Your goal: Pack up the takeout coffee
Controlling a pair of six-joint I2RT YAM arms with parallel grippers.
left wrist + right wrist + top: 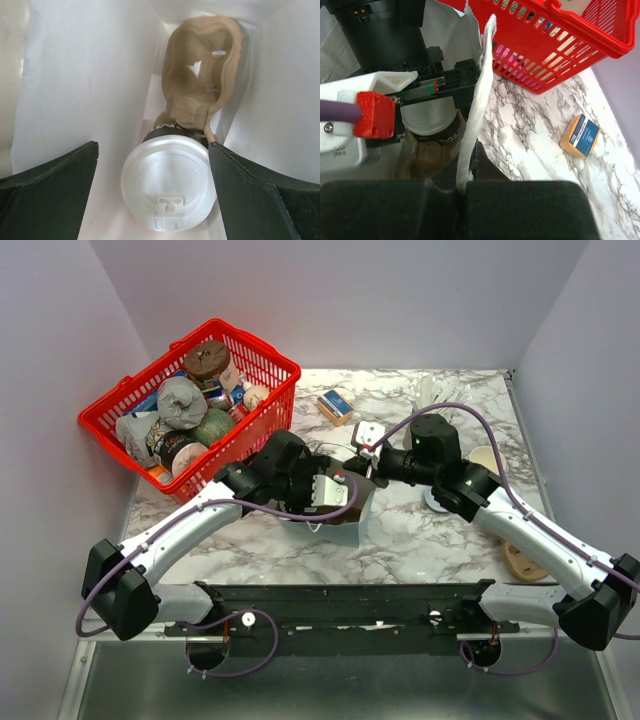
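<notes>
**A:** Where is the takeout coffee (169,182)?

**B:** Inside the white paper bag (90,75). In the left wrist view its round white lid faces the camera and a strip of the dark brown body shows just behind it. Deeper in the bag, a tan cardboard carrier (200,75) leans against the far paper wall. The carrier's lower part meets the cup, but I cannot tell whether the cup sits in one of its pockets.

**A:** And the left end effector (152,145)?

**B:** It is reaching into the bag with its fingers spread wide, one on either side of the cup. There is bare white paper between the lid and one finger. The other finger stands just beside the lid's edge, and I cannot tell whether it touches. Nothing is clamped.

**A:** The right end effector (467,185)?

**B:** Its fingers are pressed together on the bag's upright paper edge, pinching that wall between them.

**A:** What else is around the bag?

**B:** It rests on the marbled desk (410,540). A red basket (240,335) full of goods stands beyond it. A small orange and blue box (580,136) lies on the desk, apart from the bag.
</notes>
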